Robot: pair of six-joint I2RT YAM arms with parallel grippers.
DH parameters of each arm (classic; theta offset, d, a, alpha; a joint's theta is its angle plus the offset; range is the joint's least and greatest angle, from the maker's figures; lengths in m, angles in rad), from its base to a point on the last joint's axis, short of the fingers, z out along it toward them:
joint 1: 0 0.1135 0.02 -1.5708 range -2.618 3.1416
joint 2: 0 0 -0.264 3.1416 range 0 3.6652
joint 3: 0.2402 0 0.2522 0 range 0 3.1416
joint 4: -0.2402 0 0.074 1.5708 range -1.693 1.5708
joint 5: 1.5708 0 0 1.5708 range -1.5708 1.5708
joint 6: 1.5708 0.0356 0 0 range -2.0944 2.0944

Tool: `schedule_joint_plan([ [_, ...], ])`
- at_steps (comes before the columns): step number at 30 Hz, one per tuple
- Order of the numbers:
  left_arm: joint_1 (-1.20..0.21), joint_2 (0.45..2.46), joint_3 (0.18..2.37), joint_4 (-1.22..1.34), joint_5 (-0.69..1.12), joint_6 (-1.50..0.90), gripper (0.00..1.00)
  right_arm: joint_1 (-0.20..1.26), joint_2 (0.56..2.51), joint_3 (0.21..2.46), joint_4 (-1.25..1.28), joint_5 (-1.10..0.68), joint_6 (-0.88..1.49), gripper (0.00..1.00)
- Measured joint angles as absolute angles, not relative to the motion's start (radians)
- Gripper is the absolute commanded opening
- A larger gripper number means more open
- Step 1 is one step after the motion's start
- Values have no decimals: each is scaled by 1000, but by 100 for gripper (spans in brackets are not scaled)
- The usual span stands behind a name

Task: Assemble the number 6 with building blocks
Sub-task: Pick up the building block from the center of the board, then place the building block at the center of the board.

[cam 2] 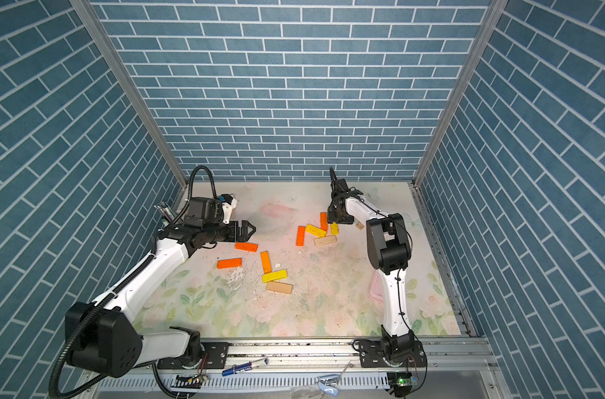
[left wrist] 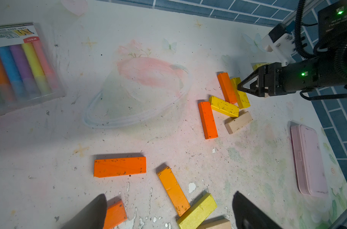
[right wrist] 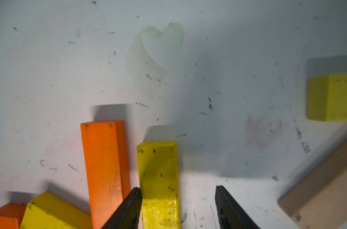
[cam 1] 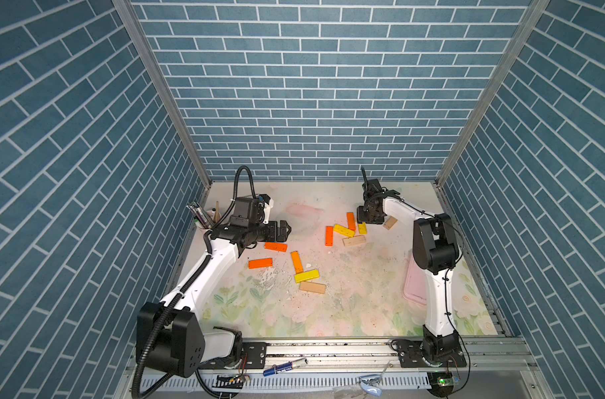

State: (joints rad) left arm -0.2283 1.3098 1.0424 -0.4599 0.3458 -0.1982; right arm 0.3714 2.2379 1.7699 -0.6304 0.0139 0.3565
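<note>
- Right claw [right wrist: 177, 190] spread astride a yellow block [right wrist: 158, 168]; one finger [right wrist: 132, 204] touches its side, the other stands just apart;
- Left claw [cam 1: 283, 230] spread wide above the table [cam 1: 346, 311]

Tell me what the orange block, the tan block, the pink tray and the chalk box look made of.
Orange block: likely wood, matte paint, dark specks and scuffs.
Tan block: seemingly bare wood, pale and unpainted.
Pink tray: probably smooth plastic, soft sheen, rounded moulded rim.
Chalk box: clear plastic; the sticks show through.
</note>
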Motion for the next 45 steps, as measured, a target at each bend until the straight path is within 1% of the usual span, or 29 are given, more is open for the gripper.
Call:
schedule_joint_plan([
  [2, -228, 1313, 1042, -460, 346, -198, 99, 375, 2252, 1785, -637, 10, 348, 58],
  [12, -228, 1324, 1043, -460, 345, -198, 99, 377, 2325, 1908, -735, 35, 345, 29],
  [16, -228, 1324, 1043, -459, 347, -202, 99, 370, 2336, 1941, -752, 41, 399, 24],
  [22, -228, 1324, 1043, -457, 363, -215, 99, 331, 2334, 1955, -745, 59, 568, 20],
  [27, -229, 1324, 1043, -451, 373, -229, 99, 284, 2320, 1920, -699, 66, 785, 10],
  [31, -230, 1324, 1043, -447, 382, -241, 99, 255, 2292, 1888, -648, 80, 1013, 8],
  [33, -231, 1324, 1043, -442, 387, -247, 99, 255, 2286, 1887, -629, 86, 1120, 6],
  [36, -235, 1324, 1043, -435, 388, -255, 99, 268, 2285, 1892, -609, 86, 1275, 6],
  [45, -246, 1324, 1042, -428, 389, -266, 99, 346, 2291, 1947, -625, 150, 1576, 6],
])
